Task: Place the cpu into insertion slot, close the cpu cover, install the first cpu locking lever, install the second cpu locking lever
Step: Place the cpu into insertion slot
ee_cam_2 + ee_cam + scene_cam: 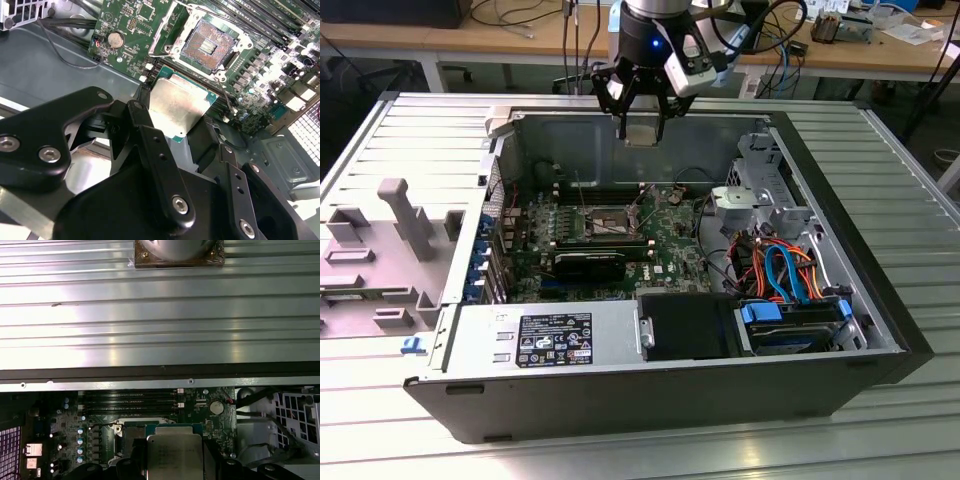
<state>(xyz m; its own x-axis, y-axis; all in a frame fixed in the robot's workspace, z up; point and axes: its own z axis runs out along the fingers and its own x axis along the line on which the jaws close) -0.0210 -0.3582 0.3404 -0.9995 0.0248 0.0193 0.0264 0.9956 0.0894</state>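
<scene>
My gripper [641, 130] hangs above the open computer case, over its far wall, shut on the cpu [641, 134]. The cpu [177, 106] is a flat silver-grey square held by its edges between the black fingers [142, 117]. Beneath it lies the green motherboard [665, 255] with the insertion slot [605, 222], its dark centre bare. In the second wrist view the insertion slot [207, 46] is uncovered, and the cpu cover [164, 29] stands folded back beside it. The first wrist view has the cpu [174, 456] overlapping part of the insertion slot [131, 432].
Long black memory slots [590, 243] run beside the socket. A power supply [550, 340] and a drive bay with blue and orange cables [785, 280] fill the near side of the case. A grey fixture [400, 225] sits on the table at the exterior view's left.
</scene>
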